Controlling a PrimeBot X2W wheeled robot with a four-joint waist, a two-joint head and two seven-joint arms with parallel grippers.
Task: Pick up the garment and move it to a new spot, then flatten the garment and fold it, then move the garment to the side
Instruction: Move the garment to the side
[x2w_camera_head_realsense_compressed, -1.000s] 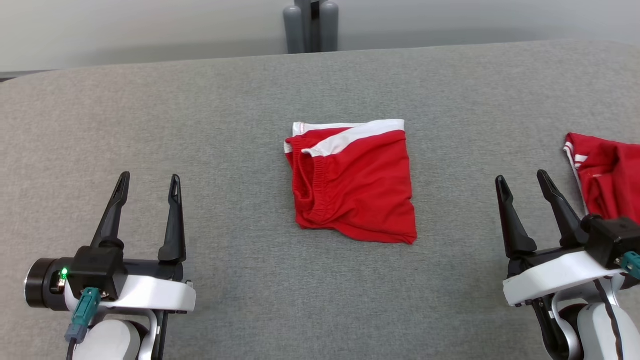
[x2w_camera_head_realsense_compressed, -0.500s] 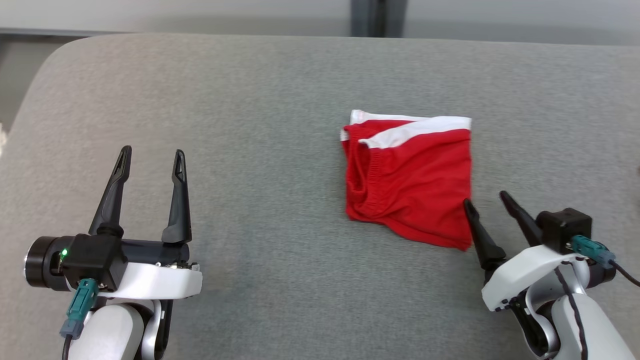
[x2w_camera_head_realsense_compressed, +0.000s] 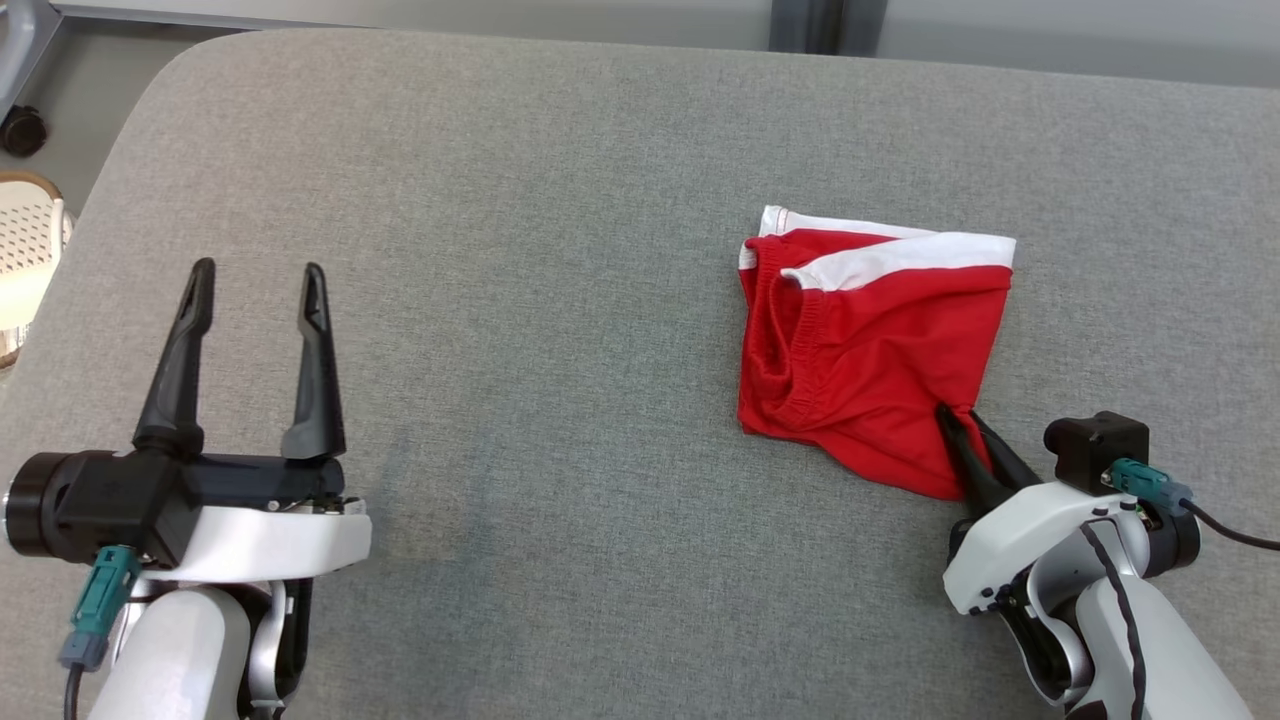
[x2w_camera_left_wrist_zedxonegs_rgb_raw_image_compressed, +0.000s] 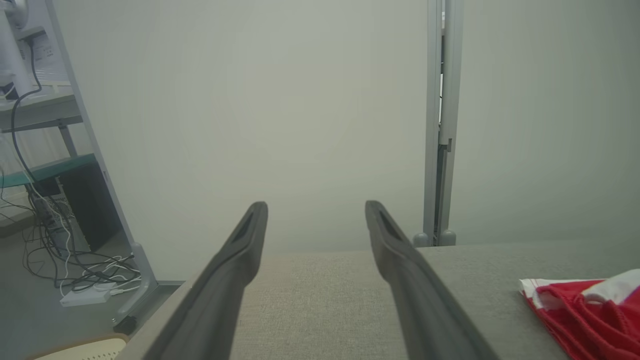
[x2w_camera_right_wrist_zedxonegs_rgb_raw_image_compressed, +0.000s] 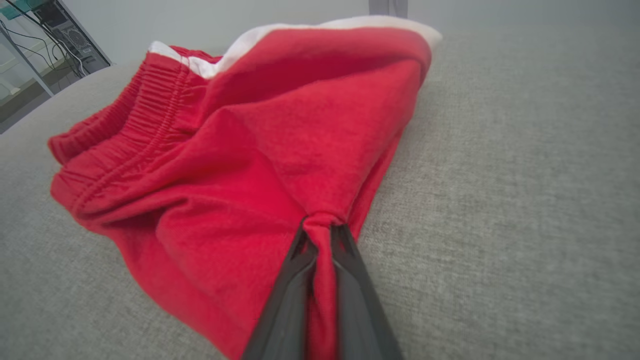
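Because the right gripper (x2w_camera_head_realsense_compressed: 957, 417) pinches a pleat of red cloth between its two dark fingers at the near right corner of the garment (x2w_camera_head_realsense_compressed: 870, 350), the hold is a thin nip of soft fabric and nothing more. In the right wrist view the cloth bunches into a small knot at the fingertips, with creases fanning away from it. The left gripper (x2w_camera_head_realsense_compressed: 258, 272) hangs with its jaws spread wide and empty above the grey padded table (x2w_camera_head_realsense_compressed: 560, 250), well apart from the garment on its right.

The garment, folded red shorts by the look of them, lies on the right half of that table. It looks light and limp, so lifted by one corner it will likely sag, unfold and trail. Knit cloth like this should not slip readily from a firm pinch, though a thin fold might.

Farther back, the gathered elastic waistband (x2w_camera_head_realsense_compressed: 775, 340) at the left edge looks the thickest and firmest place for a second grasp. Beyond it a white band (x2w_camera_head_realsense_compressed: 900, 255) runs along the far edge.
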